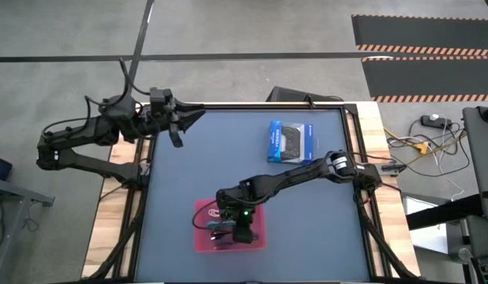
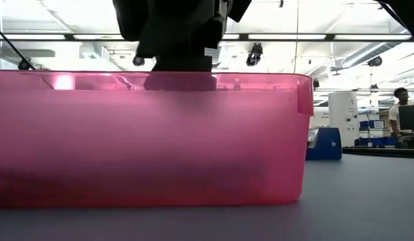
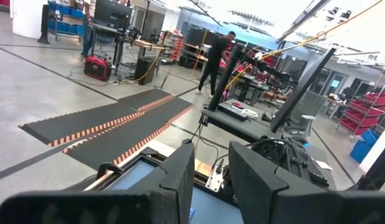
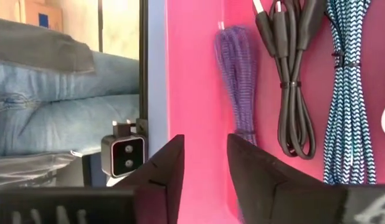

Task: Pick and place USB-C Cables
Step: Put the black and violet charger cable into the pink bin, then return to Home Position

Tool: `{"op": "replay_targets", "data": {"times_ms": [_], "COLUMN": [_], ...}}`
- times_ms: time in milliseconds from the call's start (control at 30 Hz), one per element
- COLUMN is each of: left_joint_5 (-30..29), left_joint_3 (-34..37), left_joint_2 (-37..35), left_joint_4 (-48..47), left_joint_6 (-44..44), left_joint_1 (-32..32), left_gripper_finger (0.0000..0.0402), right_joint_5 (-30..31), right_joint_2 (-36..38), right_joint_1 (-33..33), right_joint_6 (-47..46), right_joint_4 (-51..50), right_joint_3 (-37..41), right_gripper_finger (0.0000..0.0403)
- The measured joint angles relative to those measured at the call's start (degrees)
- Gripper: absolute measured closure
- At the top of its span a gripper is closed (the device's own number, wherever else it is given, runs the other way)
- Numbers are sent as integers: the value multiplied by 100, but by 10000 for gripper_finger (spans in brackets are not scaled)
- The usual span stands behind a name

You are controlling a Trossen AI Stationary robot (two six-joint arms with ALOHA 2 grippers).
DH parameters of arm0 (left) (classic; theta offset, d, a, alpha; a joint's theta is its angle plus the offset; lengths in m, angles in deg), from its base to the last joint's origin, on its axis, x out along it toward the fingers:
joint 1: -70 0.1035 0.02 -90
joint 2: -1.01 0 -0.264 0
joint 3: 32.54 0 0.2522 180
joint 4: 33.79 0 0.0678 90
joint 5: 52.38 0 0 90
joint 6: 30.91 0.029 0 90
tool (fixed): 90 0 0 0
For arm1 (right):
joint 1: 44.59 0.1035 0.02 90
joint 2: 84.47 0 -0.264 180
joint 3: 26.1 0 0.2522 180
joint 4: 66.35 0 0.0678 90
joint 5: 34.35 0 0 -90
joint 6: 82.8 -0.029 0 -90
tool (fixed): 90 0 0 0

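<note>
Two dark jointed arms, black wires along links; green light on right wrist; blocky black fingers (image 4: 258,180).

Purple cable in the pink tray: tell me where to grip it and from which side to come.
Grip the purple cable across the middle of its straight coiled bundle, coming from above with the right gripper, fingers on either side. It lies flat near the pink tray wall, the black cable beside it, so keep the opening narrow.
</note>
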Motion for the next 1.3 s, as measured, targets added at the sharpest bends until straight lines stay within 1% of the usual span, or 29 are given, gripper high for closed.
{"op": "replay_targets", "data": {"times_ms": [167, 333, 400, 467, 600, 700, 800, 967, 1033, 1133, 1300], "left_joint_5": [0, 8, 19, 38, 109, 193, 219, 265, 269, 275, 286], "left_joint_3": [0, 0, 0, 0, 28, 102, 196, 295, 317, 342, 345], "left_joint_2": [-51, -107, -111, -104, -77, -73, -82, -66, -49, 18, 236], "left_joint_4": [0, -69, -153, -228, -304, -305, -301, -297, -279, -193, 280], "left_joint_6": [-2, -11, -106, -252, -448, -487, -736, -1132, -1403, -1656, -1956], "left_joint_1": [0, -2, -2, -2, -4, -4, -4, -4, -32, -74, -174], "left_gripper_finger": [318, 318, 318, 318, 318, 318, 318, 318, 318, 318, 318], "right_joint_5": [0, 30, 170, 430, 1177, 1540, 1995, 3446, 3856, 4157, 4225], "right_joint_2": [0, 93, 224, 367, 726, 1067, 1440, 2070, 2331, 2683, 3381], "right_joint_1": [-17, -60, -69, -68, -62, -61, -57, 19, 17, -25, -59], "right_joint_6": [-140, -329, -431, -446, -240, -78, 132, 514, 680, 929, 1245], "right_joint_4": [32, 0, -48, -197, -674, -927, -1273, -2150, -2403, -2650, -2651], "right_joint_3": [0, 0, 0, 0, 2, 2, 2, 2, 2, 18, 280], "right_gripper_finger": [277, 281, 286, 291, 297, 298, 298, 298, 298, 298, 298]}}
